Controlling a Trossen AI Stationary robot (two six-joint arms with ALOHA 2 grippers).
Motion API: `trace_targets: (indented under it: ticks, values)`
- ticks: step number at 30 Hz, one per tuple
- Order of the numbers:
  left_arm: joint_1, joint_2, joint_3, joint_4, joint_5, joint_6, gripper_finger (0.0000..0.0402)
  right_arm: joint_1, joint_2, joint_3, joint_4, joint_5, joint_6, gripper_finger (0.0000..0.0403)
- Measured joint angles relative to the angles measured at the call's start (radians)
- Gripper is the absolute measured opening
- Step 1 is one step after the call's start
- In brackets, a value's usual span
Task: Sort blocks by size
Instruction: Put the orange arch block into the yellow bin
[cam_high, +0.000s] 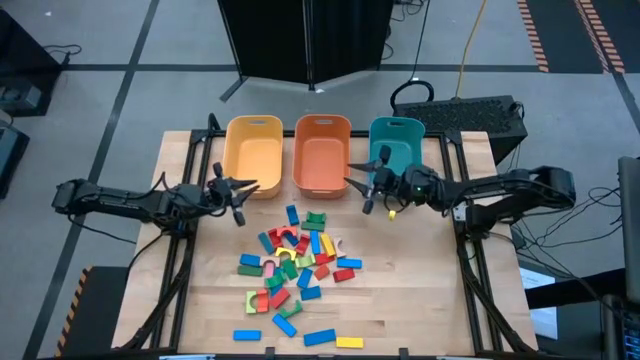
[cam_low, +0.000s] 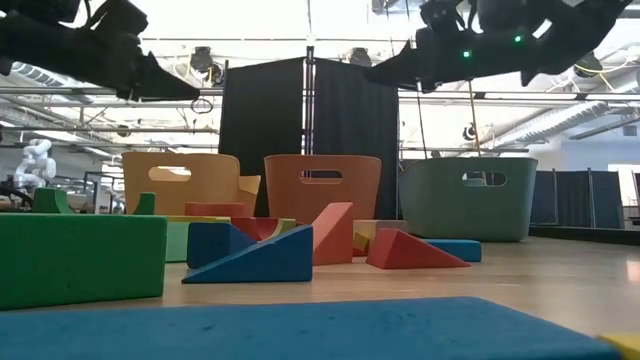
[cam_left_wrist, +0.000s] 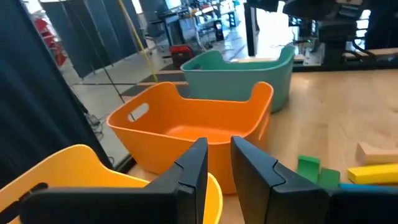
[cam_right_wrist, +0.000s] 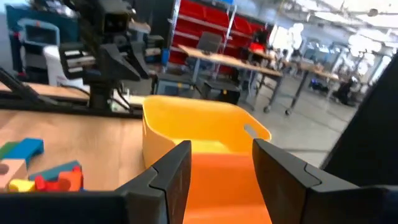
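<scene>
The blocks (cam_high: 300, 265) lie in a loose heap of red, blue, green, yellow and pink pieces on the middle of the wooden table, with a few blue ones and a yellow one nearer the front edge. My left gripper (cam_high: 250, 190) hovers level at the yellow bin's (cam_high: 252, 150) near edge. Its fingers (cam_left_wrist: 219, 155) stand a narrow gap apart with nothing between them. My right gripper (cam_high: 352, 180) hovers level at the orange bin's (cam_high: 322, 155) near right corner, pointing toward the table's left. It is open (cam_right_wrist: 221, 158) and empty.
Yellow, orange and teal bins (cam_high: 396, 140) stand in a row along the table's far edge. Both arms hang well above the tabletop in the low view, left gripper (cam_low: 175, 90) and right gripper (cam_low: 385, 75). Bare wood shows left and right of the heap.
</scene>
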Motion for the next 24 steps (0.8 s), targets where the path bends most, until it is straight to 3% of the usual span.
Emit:
trace_targets:
  ticks: [5,11,18,21,24]
  values:
    - [-0.001,0.0,0.0,0.016,-0.007,0.0,0.0073,-0.005,0.027,0.001,0.037,0.0,0.035,0.016]
    - [-0.004,-0.001,0.0,-0.044,-0.007,-0.022,0.0073,0.01,0.089,0.0,-0.036,0.001,0.085,0.016]
    - [-0.056,-0.009,0.0,-0.077,0.031,-0.197,0.0073,0.038,0.128,0.002,0.164,0.004,0.058,0.016]
    - [-0.1,-0.024,0.0,-0.107,0.037,-0.255,0.0073,0.05,0.124,0.04,0.098,0.005,0.095,0.016]
    - [-0.129,-0.035,0.0,-0.158,0.049,-0.275,0.0073,0.078,0.134,0.112,-0.084,0.008,0.149,0.016]
